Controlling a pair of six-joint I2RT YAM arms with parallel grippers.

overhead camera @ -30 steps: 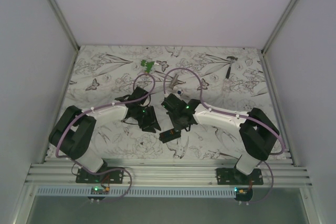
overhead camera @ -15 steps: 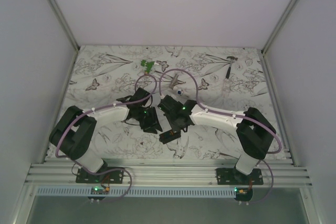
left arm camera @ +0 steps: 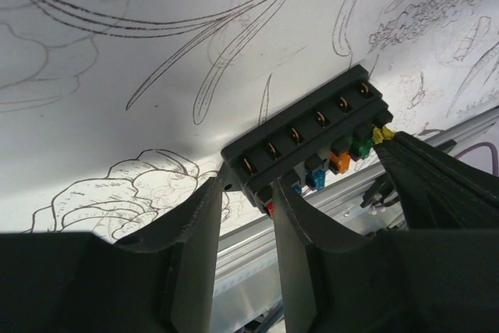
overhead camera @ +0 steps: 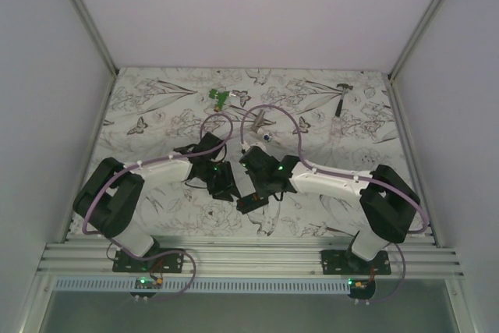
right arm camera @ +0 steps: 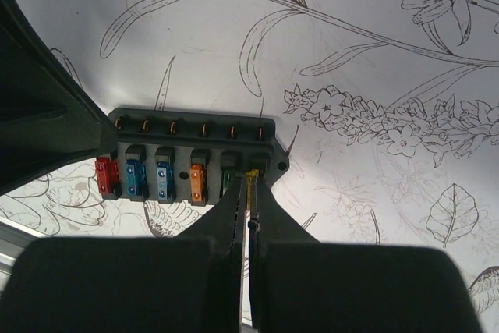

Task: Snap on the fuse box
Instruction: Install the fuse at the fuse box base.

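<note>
Left fingers (left arm camera: pixel 195 271) half-spread, right fingers (right arm camera: pixel 226 232) together

Plain white walls (overhead camera: pixel 257 13) stand on three sides. The surface (overhead camera: pixel 148 107) is white with black drawings of flowers and butterflies. Silver metal rails (overhead camera: pixel 249 257) run along its near edge.

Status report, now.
Left gripper part open at fuse box end. Right gripper shut on yellow fuse at last slot. Nothing in the way.

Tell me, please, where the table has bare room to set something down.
Bare cloth: left of the green clip, and between the hammer and right arm. Crowded: mid-table, where left gripper and right gripper meet the fuse box.
</note>
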